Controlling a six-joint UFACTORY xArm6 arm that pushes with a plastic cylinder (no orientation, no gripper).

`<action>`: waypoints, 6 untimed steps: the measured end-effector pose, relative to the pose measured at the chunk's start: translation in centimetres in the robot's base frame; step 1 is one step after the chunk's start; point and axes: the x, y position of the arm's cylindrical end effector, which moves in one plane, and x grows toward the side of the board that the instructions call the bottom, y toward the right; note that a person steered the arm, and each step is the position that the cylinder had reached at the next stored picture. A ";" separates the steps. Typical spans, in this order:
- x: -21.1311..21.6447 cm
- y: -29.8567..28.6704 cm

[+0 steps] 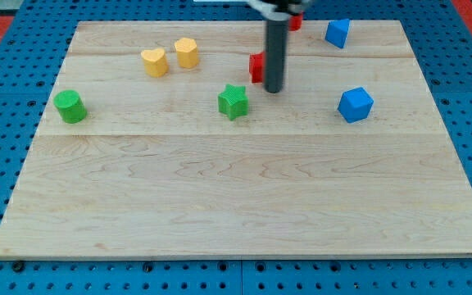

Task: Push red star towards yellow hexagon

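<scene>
A red block point(256, 68) stands at the view's upper middle, partly hidden behind my rod, so its shape is unclear. My tip point(274, 90) rests on the board just to the right of and slightly below this block, touching or nearly touching it. The yellow hexagon point(187, 52) sits to the left of the red block, near the view's top. A yellow heart point(155, 61) lies just to the left of the hexagon. A second red block point(295, 22) shows at the view's top, mostly hidden by the arm.
A green star point(233, 101) lies just below and left of my tip. A green cylinder point(70, 106) is at the left. Blue blocks sit at the upper right point(338, 33) and at the right point(355, 104). The wooden board point(236, 205) lies on blue pegboard.
</scene>
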 end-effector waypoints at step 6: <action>-5.9 -5.2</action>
